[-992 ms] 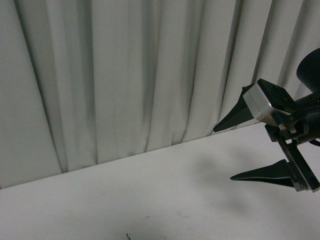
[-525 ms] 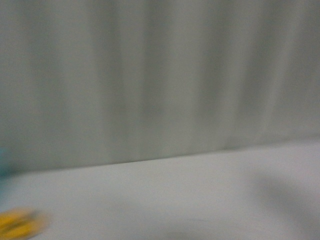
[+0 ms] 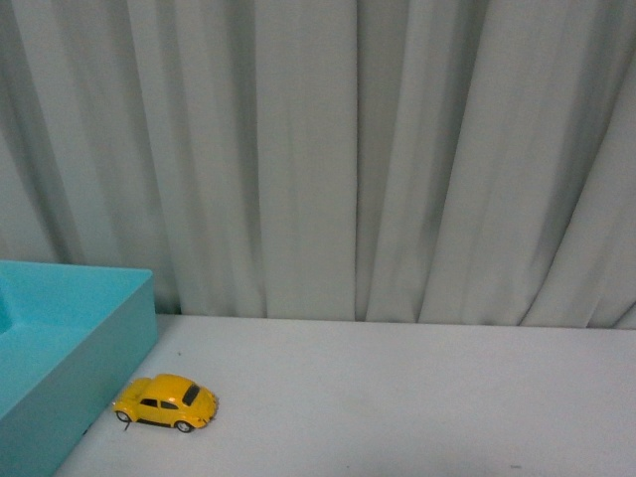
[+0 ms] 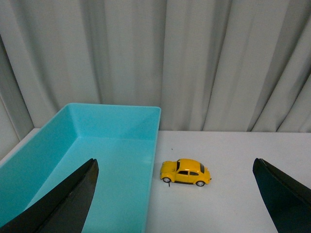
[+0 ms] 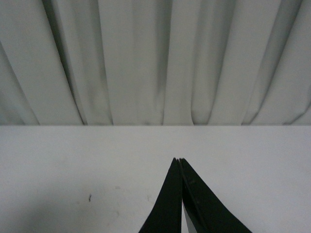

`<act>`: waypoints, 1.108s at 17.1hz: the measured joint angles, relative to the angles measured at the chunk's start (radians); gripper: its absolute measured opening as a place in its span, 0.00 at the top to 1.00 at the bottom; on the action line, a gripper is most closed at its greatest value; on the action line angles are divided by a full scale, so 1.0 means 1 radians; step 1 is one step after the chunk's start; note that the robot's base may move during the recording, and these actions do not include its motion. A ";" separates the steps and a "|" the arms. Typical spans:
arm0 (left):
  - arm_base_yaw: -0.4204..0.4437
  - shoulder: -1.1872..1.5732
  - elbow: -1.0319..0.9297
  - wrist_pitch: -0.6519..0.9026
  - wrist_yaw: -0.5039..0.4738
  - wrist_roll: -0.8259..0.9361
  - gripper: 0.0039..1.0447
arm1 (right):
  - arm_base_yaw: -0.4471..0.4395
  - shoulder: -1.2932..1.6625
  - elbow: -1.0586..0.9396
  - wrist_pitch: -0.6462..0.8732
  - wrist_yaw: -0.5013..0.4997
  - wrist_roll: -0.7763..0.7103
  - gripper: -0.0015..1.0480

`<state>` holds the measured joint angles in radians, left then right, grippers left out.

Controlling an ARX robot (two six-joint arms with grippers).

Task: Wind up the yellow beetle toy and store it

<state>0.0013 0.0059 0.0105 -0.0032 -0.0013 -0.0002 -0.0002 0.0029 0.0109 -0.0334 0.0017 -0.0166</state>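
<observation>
The yellow beetle toy [image 3: 165, 401] stands on its wheels on the white table, close beside the wall of a turquoise bin [image 3: 70, 348]. In the left wrist view the beetle toy [image 4: 185, 172] lies ahead of my left gripper [image 4: 175, 194], which is open wide with nothing between its two dark fingers [image 4: 73, 199]. The bin [image 4: 141, 145] is to the toy's side and looks empty. My right gripper [image 5: 179, 159] is shut on nothing, above bare white table. Neither arm shows in the front view.
A pleated grey curtain [image 3: 318, 159] hangs along the back edge of the table. Small dark specks [image 5: 90, 197] mark the table surface in the right wrist view.
The front view has swung left: the open gripper seen at the right a second ago is out of view, and the bin and the yellow toy have come into view at the lower left.
</observation>
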 joint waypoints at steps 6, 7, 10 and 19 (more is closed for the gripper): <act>0.000 0.000 0.000 0.000 0.001 0.000 0.06 | 0.000 0.001 0.000 0.029 -0.002 0.002 0.98; 0.000 0.000 0.000 0.000 0.001 0.000 0.06 | 0.000 0.001 0.000 0.029 -0.001 0.002 0.97; 0.000 0.000 0.000 0.000 0.001 0.000 0.06 | 0.000 0.001 0.000 0.029 -0.002 0.002 0.70; -0.003 0.122 0.109 -0.284 0.003 -0.114 0.06 | 0.000 0.001 0.000 0.029 0.000 0.002 0.07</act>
<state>-0.0013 0.1280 0.1196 -0.2874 0.0021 -0.1139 -0.0002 0.0036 0.0109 -0.0044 0.0013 -0.0147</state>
